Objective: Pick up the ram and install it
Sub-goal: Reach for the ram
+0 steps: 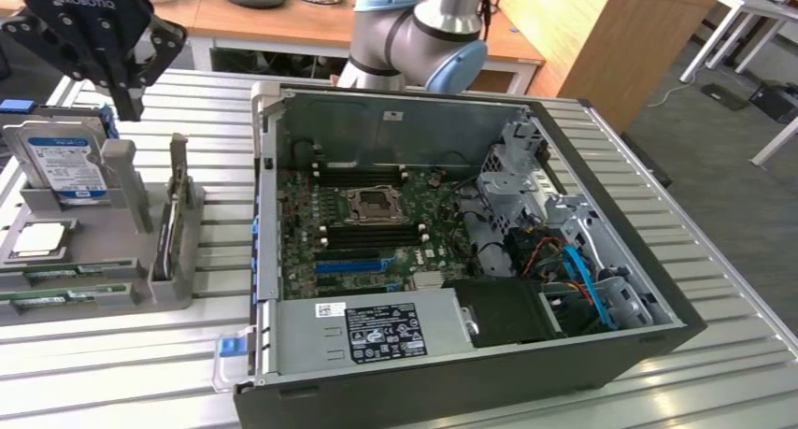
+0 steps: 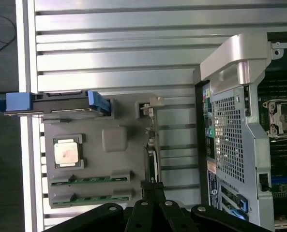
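Open black tower computer case (image 1: pixel 374 121) on the ribbed aluminium surface (image 1: pixel 125 373), with a grey moulded parts holder (image 1: pixel 168 289) just beside it. The ram (image 2: pixel 90 180), a long thin green circuit-board stick, stands on edge in a slot at the holder's end farthest from the blue-labelled hard drive (image 1: pixel 63 167). A 2nd stick of the same kind (image 2: pixel 87 198) sits just beside it, and a square silver processor chip (image 2: pixel 66 153) lies between the sticks and the drive. The black gripper (image 1: pixel 129 109) hangs above the holder, its fingers pressed together on nothing, apart from the ram. Probable hazards: with fingers together, a descent would land on the stick's top edge or on the holder rather than straddle the stick. The 2 sticks lie so near each other that a finger could catch the neighbour. A thin upright card (image 1: pixel 176 191) at the holder's case-side edge could be struck in passing.
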`<state>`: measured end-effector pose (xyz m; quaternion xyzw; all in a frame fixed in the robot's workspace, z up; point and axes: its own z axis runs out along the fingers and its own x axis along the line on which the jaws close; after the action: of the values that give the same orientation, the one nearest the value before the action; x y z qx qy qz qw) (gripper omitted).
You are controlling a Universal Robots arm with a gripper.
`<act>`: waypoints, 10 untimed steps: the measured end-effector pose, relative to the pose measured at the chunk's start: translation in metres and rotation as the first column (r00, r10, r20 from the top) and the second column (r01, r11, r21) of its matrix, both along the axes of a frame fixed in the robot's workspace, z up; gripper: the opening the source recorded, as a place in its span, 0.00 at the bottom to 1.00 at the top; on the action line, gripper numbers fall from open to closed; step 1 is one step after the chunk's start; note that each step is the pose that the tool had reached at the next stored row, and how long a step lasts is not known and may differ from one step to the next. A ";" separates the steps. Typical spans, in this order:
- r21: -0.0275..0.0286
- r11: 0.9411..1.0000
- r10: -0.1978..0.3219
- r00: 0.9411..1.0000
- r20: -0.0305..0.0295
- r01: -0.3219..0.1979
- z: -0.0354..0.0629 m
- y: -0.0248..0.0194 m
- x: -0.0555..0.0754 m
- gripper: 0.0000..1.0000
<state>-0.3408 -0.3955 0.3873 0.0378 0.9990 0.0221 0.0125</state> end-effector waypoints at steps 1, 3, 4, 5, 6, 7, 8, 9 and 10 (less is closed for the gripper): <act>0.000 1.000 0.000 1.000 0.000 0.000 -0.0002 0.0000 -0.003 0.11; 0.000 1.000 0.000 1.000 0.000 0.000 -0.0006 0.0001 -0.009 0.11; 0.000 1.000 0.000 1.000 0.000 0.000 -0.0009 0.0001 -0.012 0.11; 0.000 1.000 0.000 1.000 0.000 0.000 -0.0011 0.0001 -0.015 0.11; 0.000 1.000 0.000 1.000 0.000 0.000 -0.0014 0.0002 -0.018 0.11; 0.000 1.000 0.000 1.000 0.000 0.000 -0.0017 0.0002 -0.021 0.11; 0.000 1.000 0.000 1.000 0.000 0.000 -0.0020 0.0002 -0.024 0.11; 0.000 1.000 0.000 1.000 0.000 0.000 -0.0023 0.0002 -0.027 0.11; 0.000 1.000 0.000 1.000 0.000 0.000 -0.0026 0.0002 -0.030 0.11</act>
<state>-0.3711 -0.3953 0.3847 0.0378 0.9990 0.0221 0.0125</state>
